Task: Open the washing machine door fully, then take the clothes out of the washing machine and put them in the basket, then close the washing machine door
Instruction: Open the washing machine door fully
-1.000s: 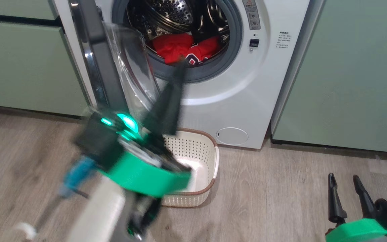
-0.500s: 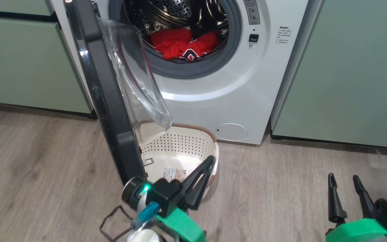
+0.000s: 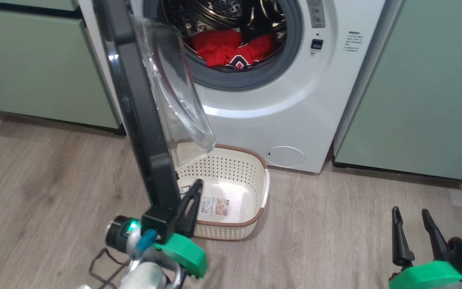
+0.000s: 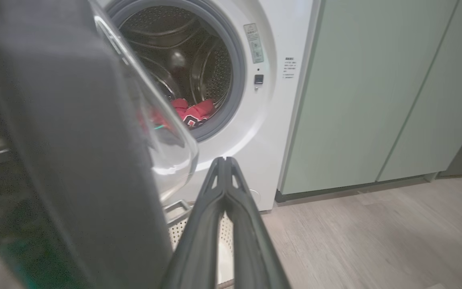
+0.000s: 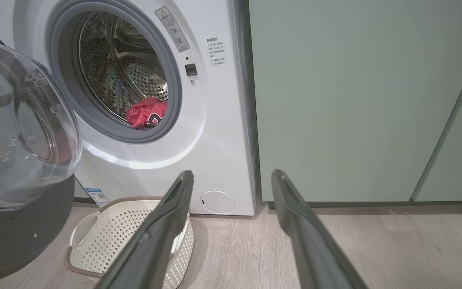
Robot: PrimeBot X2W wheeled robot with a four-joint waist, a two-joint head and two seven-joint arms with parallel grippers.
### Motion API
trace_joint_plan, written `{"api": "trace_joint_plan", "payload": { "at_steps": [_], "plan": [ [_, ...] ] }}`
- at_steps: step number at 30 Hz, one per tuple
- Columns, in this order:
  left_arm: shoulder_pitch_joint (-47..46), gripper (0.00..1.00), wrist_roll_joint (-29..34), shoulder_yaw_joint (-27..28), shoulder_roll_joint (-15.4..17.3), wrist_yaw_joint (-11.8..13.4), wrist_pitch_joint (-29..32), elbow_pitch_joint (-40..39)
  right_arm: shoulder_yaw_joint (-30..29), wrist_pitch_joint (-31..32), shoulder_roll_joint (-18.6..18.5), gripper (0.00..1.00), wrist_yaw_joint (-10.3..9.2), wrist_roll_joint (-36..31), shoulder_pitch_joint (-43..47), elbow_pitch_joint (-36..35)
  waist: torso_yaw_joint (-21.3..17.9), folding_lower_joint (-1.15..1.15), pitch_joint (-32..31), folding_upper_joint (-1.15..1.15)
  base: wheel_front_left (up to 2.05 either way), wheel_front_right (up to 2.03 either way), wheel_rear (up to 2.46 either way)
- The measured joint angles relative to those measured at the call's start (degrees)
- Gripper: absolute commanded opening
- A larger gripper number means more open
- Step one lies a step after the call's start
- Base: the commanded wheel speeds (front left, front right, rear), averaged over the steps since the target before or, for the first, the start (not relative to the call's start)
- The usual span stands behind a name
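Basket point(image 3: 231, 170) partly behind door point(image 3: 142, 120), washer point(image 3: 275, 112) top cropped

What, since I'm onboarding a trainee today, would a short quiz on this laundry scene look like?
1. True or false: the bright red jersey clothes lie in the cream perforated plastic basket.
2. Short answer: which is shut, the left gripper or the right gripper?
3. Fill in: the large round black-rimmed glass door of the big white front-loading washing machine stands ____.
Key: 1 false, they are inside the machine; 2 the left, its fingers pressed together, while the right stands open; 3 open.
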Motion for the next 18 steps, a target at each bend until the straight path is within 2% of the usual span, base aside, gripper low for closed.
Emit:
{"api": "trace_joint_plan", "payload": {
  "at_steps": [10,18],
  "plan": [
    [-0.5,0.00,-0.9,3.5,-0.1,0.9,-0.8,3.6,0.1,0.0,0.0,1.00,0.00,0.0,0.0,0.0,3.2,0.00,0.0,0.00,0.00,0.00,0.00],
    [-0.4,0.00,-1.5,9.6,1.5,1.9,-0.8,3.4,0.1,0.0,0.2,1.00,0.00,0.0,0.0,0.0,7.0,0.00,0.2,0.00,0.00,0.00,0.00]
  ]
}}
